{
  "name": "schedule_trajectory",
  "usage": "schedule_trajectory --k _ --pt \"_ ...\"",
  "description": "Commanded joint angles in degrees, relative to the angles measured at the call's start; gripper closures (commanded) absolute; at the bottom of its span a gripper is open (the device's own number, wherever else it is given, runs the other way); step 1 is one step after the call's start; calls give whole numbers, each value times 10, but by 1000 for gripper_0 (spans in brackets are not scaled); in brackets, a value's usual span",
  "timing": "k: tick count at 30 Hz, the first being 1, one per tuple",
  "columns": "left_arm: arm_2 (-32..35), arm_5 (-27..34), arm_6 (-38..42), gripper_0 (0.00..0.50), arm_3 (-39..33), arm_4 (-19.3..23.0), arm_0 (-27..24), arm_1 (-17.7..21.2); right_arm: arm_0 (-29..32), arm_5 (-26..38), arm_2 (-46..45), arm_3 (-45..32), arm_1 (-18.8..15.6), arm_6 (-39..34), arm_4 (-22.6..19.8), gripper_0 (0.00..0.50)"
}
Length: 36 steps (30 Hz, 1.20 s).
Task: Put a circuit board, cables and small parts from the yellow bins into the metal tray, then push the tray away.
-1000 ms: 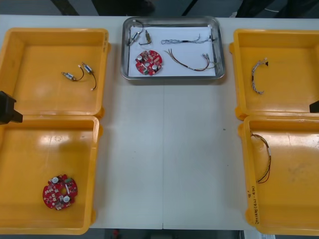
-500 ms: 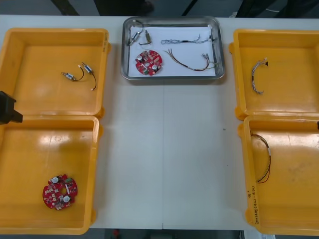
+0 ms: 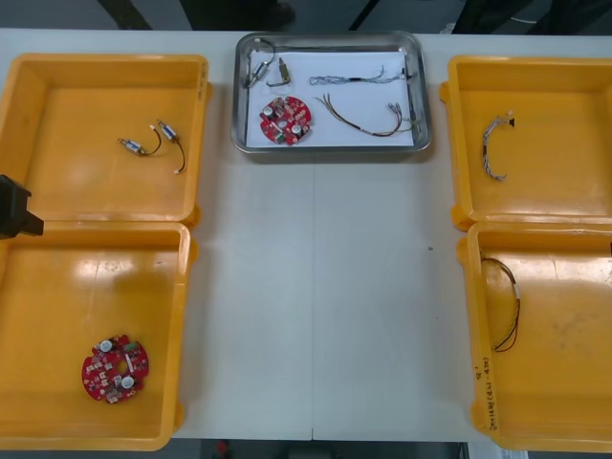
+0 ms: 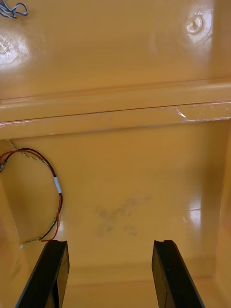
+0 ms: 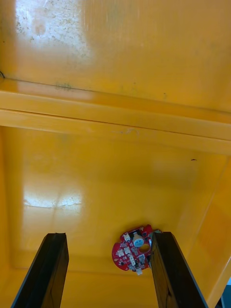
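The metal tray (image 3: 330,151) sits at the table's far middle, white inside. It holds a round red circuit board (image 3: 285,120), small metal parts (image 3: 263,69), a twisted blue and white cable (image 3: 359,78) and a red and yellow cable (image 3: 368,117). My left gripper (image 5: 110,269) hangs open over the near left yellow bin (image 5: 115,159), a second red circuit board (image 5: 134,253) lying by its fingers. My right gripper (image 4: 110,269) is open above the near right bin (image 4: 125,168), with a red and yellow cable (image 4: 53,192) off to one side.
Small metal parts (image 3: 153,142) lie in the far left bin (image 3: 105,67). A blue and white cable (image 3: 494,143) lies in the far right bin (image 3: 531,72). A black piece of my left arm (image 3: 14,207) shows at the left edge. Bare table (image 3: 316,296) stretches between the bins.
The black tip of my right arm at the right edge has slipped almost out of the front view. The tray and the things in the bins have not moved.
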Motion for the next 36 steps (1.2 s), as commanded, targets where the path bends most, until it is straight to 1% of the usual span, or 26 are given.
schedule_trajectory --k 1,36 --pt "14 3 -52 0 -16 4 7 27 11 2 -16 -6 -3 -25 -8 0" --pt "14 3 -52 0 -16 4 7 27 16 2 -17 -6 -3 -28 -13 0"
